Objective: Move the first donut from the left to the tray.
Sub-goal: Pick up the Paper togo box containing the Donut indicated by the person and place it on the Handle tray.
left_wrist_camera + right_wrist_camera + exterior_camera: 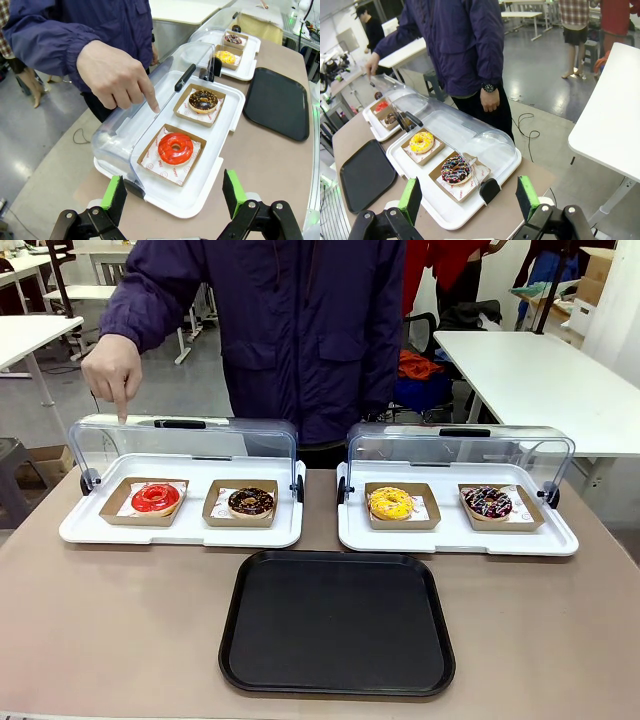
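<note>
The red-iced donut (155, 498) (175, 148) lies in a brown cardboard square at the left end of the left white tray (80, 530). A person's hand (112, 365) (116, 75) points a finger down at it from above the raised clear lid. The black tray (338, 625) (278, 102) lies flat in front of the two white trays, with nothing on it. My left gripper (174, 192) hangs open above and in front of the red donut. My right gripper (470, 197) is open well short of the right white tray, on my side of it.
A chocolate donut (250, 502) shares the left white tray. The right white tray (560, 540) holds a yellow donut (390, 503) and a sprinkled chocolate donut (488, 502). Both clear lids (185, 445) stand raised at the back. The person stands close behind the table.
</note>
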You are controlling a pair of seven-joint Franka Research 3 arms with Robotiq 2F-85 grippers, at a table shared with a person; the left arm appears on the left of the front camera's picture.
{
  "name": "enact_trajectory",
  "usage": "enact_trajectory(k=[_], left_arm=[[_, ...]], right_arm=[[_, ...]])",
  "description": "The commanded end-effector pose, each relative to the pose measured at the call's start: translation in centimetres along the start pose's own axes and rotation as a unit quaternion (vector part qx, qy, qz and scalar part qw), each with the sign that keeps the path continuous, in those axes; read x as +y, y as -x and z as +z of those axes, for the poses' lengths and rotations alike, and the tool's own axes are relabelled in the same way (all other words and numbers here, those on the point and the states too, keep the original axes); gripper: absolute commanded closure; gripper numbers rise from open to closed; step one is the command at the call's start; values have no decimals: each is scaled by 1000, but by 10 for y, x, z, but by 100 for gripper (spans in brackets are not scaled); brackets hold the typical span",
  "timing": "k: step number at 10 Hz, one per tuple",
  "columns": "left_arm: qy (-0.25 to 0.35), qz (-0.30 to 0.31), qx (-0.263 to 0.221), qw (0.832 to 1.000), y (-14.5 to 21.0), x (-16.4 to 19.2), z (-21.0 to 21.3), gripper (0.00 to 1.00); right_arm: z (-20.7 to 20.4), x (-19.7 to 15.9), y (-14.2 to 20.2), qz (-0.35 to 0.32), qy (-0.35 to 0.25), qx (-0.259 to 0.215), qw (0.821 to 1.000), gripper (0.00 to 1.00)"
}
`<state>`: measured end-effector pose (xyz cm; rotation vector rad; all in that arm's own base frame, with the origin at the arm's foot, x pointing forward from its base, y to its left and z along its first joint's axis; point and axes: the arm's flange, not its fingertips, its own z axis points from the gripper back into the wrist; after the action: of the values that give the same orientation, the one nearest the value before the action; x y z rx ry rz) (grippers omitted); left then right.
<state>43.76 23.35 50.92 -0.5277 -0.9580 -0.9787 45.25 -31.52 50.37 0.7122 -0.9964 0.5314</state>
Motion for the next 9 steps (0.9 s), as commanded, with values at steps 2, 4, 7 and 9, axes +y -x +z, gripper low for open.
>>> enact_trajectory(k=[2,4,7,9], left_arm=[[1,0,-1,1000,0,0,0,0],[1,0,-1,1000,0,0,0,0],[0,0,0,1000,0,0,0,0],[47,-57,75,994,-28,-7,-36,0]], right_arm=[[0,1,-2,2,0,-1,1000,0],[0,1,-2,2,0,-1,1000,0],[0,1,-2,2,0,-1,1000,0],[0,1,-2,2,0,-1,1000,0]])
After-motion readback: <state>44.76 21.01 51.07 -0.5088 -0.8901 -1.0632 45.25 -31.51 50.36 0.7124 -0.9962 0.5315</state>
